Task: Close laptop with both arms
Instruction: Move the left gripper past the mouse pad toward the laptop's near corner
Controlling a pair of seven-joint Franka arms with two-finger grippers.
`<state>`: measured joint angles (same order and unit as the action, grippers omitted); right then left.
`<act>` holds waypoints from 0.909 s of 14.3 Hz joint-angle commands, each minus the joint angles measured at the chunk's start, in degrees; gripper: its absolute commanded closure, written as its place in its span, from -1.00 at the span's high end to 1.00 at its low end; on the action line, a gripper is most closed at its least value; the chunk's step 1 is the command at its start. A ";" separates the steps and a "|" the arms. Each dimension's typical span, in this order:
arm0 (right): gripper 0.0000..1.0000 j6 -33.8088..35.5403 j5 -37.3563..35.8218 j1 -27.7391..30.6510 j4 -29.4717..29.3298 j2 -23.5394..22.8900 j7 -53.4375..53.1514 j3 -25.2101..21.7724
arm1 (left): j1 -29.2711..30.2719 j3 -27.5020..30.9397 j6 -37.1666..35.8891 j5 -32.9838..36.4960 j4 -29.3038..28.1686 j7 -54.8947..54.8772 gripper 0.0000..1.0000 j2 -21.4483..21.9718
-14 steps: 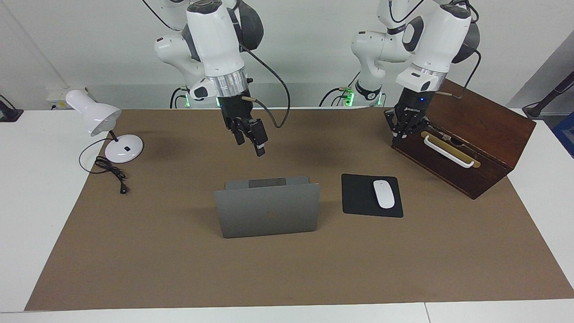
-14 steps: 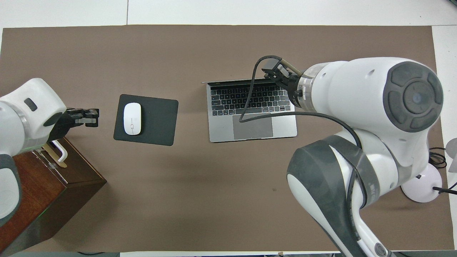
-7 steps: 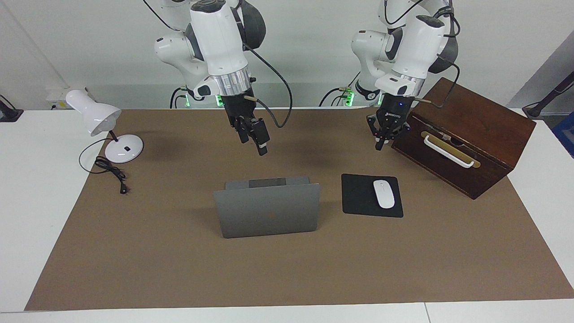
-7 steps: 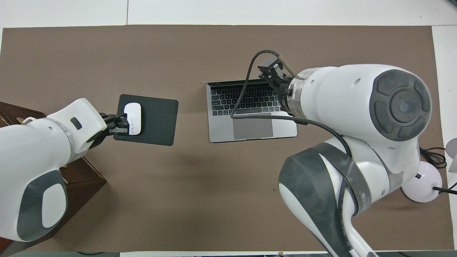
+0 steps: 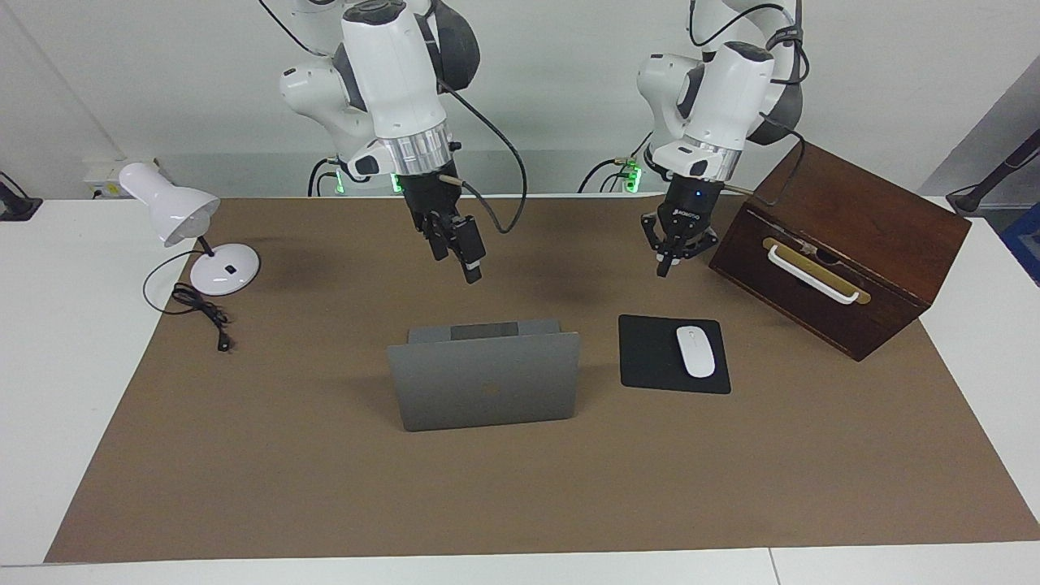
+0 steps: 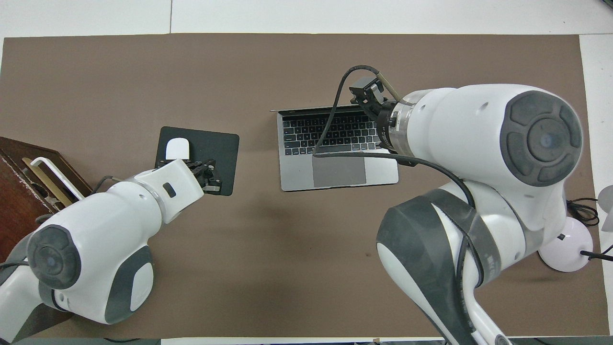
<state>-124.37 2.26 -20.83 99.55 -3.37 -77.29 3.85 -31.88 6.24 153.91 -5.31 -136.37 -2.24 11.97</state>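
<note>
- The laptop (image 5: 485, 378) stands open at the middle of the brown mat (image 5: 325, 487) on the worktop (image 5: 49, 341), its lid upright with the logo side turned away from the robots and its keyboard facing them.
- The right gripper (image 5: 461, 260) hangs in the air over the mat, over the keyboard end of the laptop and clear of it; I cannot tell how its fingers stand.
- The left gripper (image 5: 673, 252) hangs over the mat between the wooden box (image 5: 845, 244) and the laptop, above the robots' edge of the black mouse pad (image 5: 650, 357); its fingers are pinched together and hold nothing.
- The white mouse (image 5: 695, 351) lies on the pad, just beside the laptop toward the left arm's end; a white desk lamp (image 5: 191, 227) stands well apart at the right arm's end.
- Step in hand, as I judge it: the approach. Neither gripper touches the lid, so closing has not begun.
- Next move, as I judge it: both grippers need to get over the lid's top edge, one toward each corner, and press it evenly down toward the keyboard; uneven pushing could twist the hinge or slide the base on the mat.
</note>
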 commanded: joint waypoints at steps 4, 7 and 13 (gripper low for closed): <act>1.00 -0.79 -0.42 0.53 1.44 0.82 0.65 0.19 | -4.59 0.79 9.73 -0.50 -1.09 0.13 -1.00 -6.25; 1.00 -0.88 -0.33 0.62 2.05 0.91 1.61 0.02 | -6.52 0.79 16.65 -0.50 -2.05 0.04 -1.00 -9.15; 1.00 -0.88 -0.33 1.15 2.50 1.18 2.50 -0.07 | -7.40 0.61 23.53 -0.32 -2.85 0.13 -1.00 -12.58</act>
<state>-124.37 2.26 -20.57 100.47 -3.38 -76.12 3.29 -38.15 6.14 174.95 -5.30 -138.48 -2.24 0.00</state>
